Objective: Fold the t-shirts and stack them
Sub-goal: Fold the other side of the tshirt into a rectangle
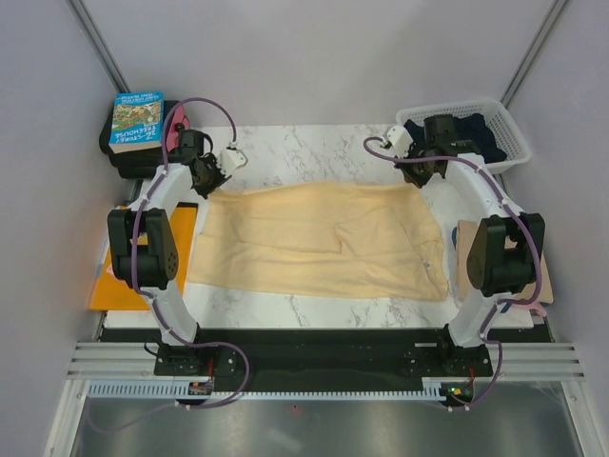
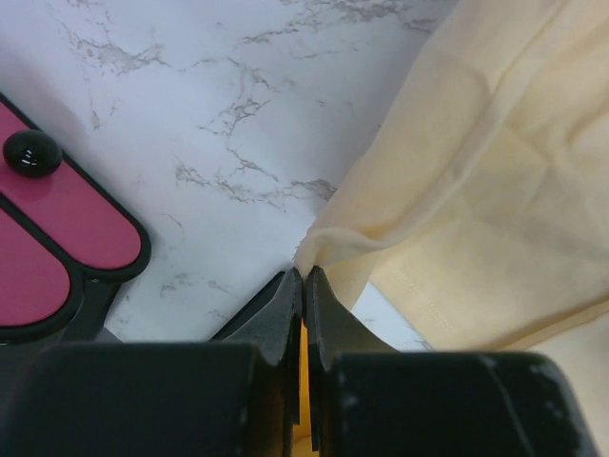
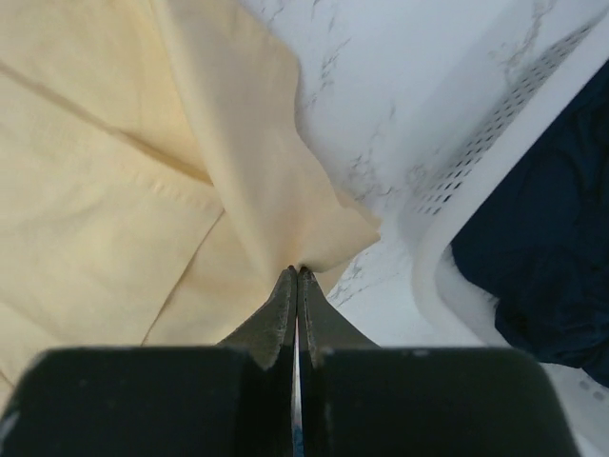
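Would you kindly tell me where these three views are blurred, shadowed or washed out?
Top external: even light, sharp, little shadow around the large pale yellow cloth t-shirt. Left wrist: left pincer dark and blurred up close. Right wrist: right pincer blurred likewise; white perforated plastic basket rim nearly washed out.

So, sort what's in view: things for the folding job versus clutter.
Job:
- pale yellow t-shirt, pinched by left gripper and right gripper
- dark navy shirt in the white basket

Lying about:
- tan board
- orange sheet
- book
- pink-and-black object
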`<state>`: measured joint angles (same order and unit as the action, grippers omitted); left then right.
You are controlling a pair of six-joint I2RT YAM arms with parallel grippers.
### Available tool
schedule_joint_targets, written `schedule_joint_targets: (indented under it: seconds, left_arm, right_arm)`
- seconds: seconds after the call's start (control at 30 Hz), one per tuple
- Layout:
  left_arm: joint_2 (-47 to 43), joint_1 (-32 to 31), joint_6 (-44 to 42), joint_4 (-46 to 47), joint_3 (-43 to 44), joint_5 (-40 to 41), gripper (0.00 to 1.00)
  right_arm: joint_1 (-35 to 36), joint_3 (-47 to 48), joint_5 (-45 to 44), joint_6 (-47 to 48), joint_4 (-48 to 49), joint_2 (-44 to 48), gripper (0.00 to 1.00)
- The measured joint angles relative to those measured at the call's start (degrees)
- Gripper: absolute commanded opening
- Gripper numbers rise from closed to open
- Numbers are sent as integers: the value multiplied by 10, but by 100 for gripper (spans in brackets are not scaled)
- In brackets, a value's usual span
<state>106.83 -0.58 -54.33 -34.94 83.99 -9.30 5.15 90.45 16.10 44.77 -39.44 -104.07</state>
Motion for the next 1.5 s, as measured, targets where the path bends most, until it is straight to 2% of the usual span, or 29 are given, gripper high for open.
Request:
schedule_joint_targets:
  seconds: [0.33, 0.83, 1.5]
  left_arm:
    - [-3, 2, -15, 30, -10, 18, 2]
    - [-31, 24, -65, 47, -98, 28, 2]
    - [-32, 25, -103, 60, -103, 29, 2]
  right_arm:
    - [-17, -116, -24, 106, -57, 54, 0]
    - [-40, -120, -57, 200, -74, 71, 0]
    - [-40, -131, -30, 362, -244, 107, 0]
